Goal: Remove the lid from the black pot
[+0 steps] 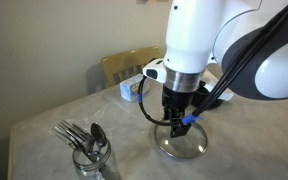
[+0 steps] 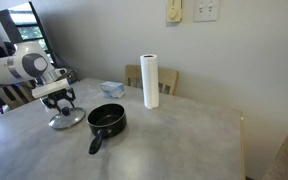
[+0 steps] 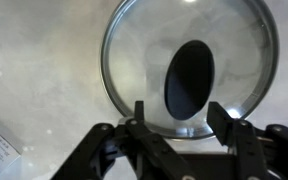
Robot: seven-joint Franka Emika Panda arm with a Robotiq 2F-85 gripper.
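The glass lid [image 1: 182, 147] with a metal rim lies flat on the table, apart from the pot. It also shows in an exterior view [image 2: 66, 121] and fills the wrist view [image 3: 134, 60], with its black knob [image 3: 189, 78] in the middle. The black pot [image 2: 106, 120] stands uncovered to one side of the lid, its long handle [image 2: 95, 145] pointing toward the table's front. My gripper [image 3: 180, 110] hangs just above the lid with its fingers apart and holds nothing. It shows in both exterior views [image 1: 181, 120] [image 2: 64, 106].
A glass of cutlery [image 1: 90, 152] stands near the table edge. A white paper towel roll [image 2: 151, 80] stands at the back of the table. A blue and white pack [image 1: 132, 90] lies near a wooden chair [image 1: 124, 66]. The wall is close behind.
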